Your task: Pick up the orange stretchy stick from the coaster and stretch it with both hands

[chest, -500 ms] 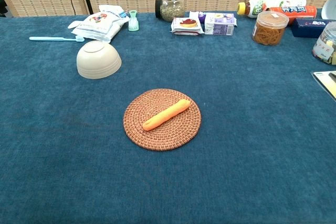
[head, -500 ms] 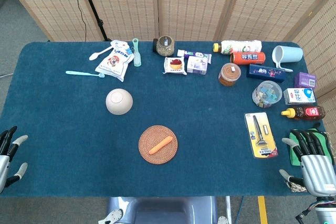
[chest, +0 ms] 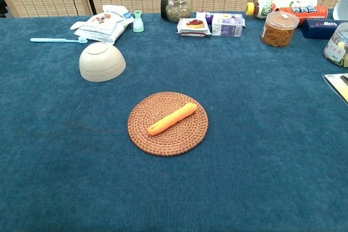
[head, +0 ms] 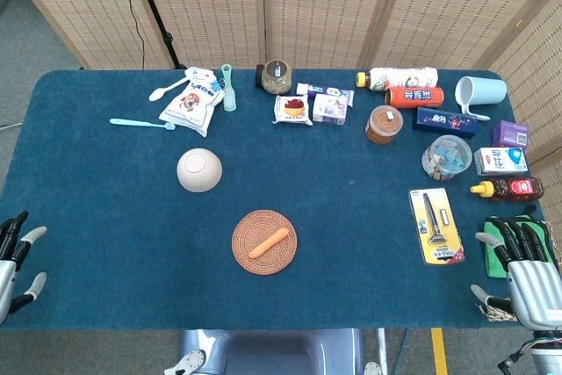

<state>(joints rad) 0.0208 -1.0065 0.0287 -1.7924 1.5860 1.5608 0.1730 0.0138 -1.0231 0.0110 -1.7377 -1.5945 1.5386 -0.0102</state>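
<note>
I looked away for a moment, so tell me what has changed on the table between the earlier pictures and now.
Only the right hand shifted, very slightly toward the table's near right corner. It took hold of nothing. The left hand stayed at the near left edge, fingers apart. The orange stretchy stick still lies untouched on the coaster, and the bowl has not moved.

woven screens (head: 263, 6) (tan) behind blue table (head: 105, 199).

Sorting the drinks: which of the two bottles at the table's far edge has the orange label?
The orange-labelled bottle, nearer the robot; the white-labelled bottle lies just behind it.
</note>
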